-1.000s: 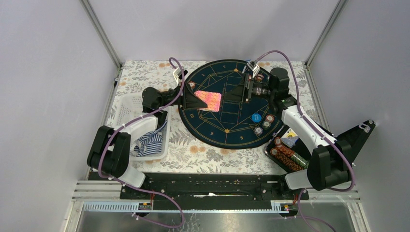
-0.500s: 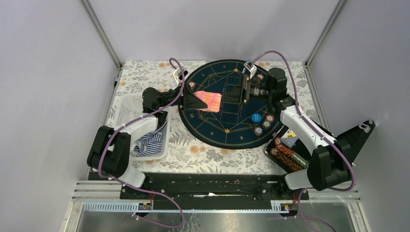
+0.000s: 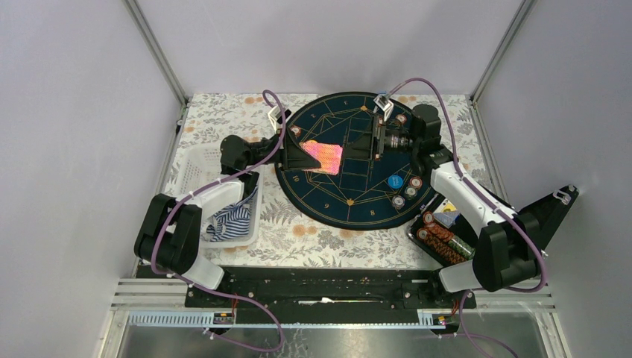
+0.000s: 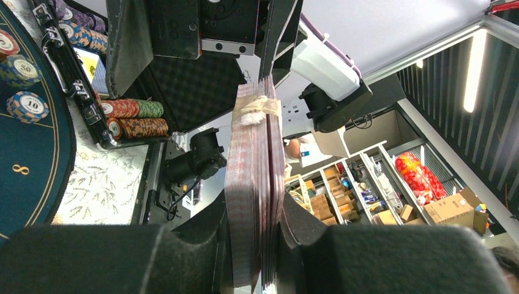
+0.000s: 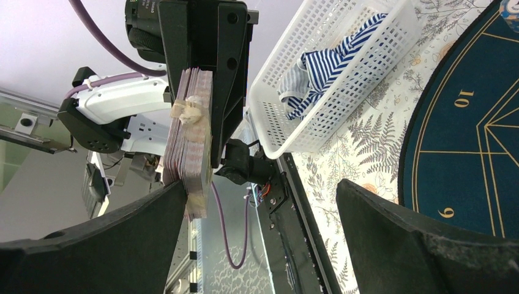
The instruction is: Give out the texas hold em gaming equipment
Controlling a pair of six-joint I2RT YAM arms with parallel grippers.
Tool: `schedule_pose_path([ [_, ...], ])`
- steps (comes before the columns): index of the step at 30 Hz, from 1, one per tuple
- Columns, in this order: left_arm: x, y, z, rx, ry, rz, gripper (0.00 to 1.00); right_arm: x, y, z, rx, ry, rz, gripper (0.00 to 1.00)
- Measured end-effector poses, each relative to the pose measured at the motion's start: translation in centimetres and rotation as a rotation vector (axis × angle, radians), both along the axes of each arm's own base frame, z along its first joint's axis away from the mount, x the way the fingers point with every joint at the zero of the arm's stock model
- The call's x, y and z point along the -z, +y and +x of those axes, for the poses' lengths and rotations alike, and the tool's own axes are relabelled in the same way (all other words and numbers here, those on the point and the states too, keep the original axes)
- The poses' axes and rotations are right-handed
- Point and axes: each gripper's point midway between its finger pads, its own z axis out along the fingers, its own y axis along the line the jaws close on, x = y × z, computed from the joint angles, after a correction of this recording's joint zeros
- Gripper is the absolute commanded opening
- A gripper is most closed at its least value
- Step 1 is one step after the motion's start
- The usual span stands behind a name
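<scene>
Red-backed, tape-banded deck of playing cards [image 4: 254,153] sits pinched edgewise in the left gripper [image 4: 254,257]. Beyond it, the right gripper [image 5: 263,233] gapes wide, holding nothing, one finger just beside the deck; it has edged closer since.

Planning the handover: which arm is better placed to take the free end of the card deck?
Right. The left gripper is clamped on one end of the taped card deck above the mat; the right gripper is open and faces the deck's free end.
</scene>
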Motion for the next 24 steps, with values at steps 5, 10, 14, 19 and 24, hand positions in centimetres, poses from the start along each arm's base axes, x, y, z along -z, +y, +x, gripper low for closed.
schedule_pose_path([
  [5,0.1,0.0,-0.2,0.011,0.001,0.006,0.28,0.4,0.5,-0.1,-0.023,0.016,0.003,1.00],
  [10,0.4,-0.5,-0.8,0.040,0.006,0.012,0.26,0.9,1.6,-0.7,-0.060,0.036,0.002,1.00],
  [14,0.5,-0.7,-0.9,0.048,0.012,0.013,0.14,0.8,2.0,-0.8,-0.074,0.036,0.003,1.00],
  [19,0.2,-0.4,-0.4,0.022,0.003,0.000,0.05,0.3,1.5,-0.1,-0.060,0.022,-0.002,1.00],
  [24,0.4,0.0,0.5,-0.013,0.011,0.001,0.02,-0.6,-1.1,2.4,0.016,-0.055,-0.074,1.00],
])
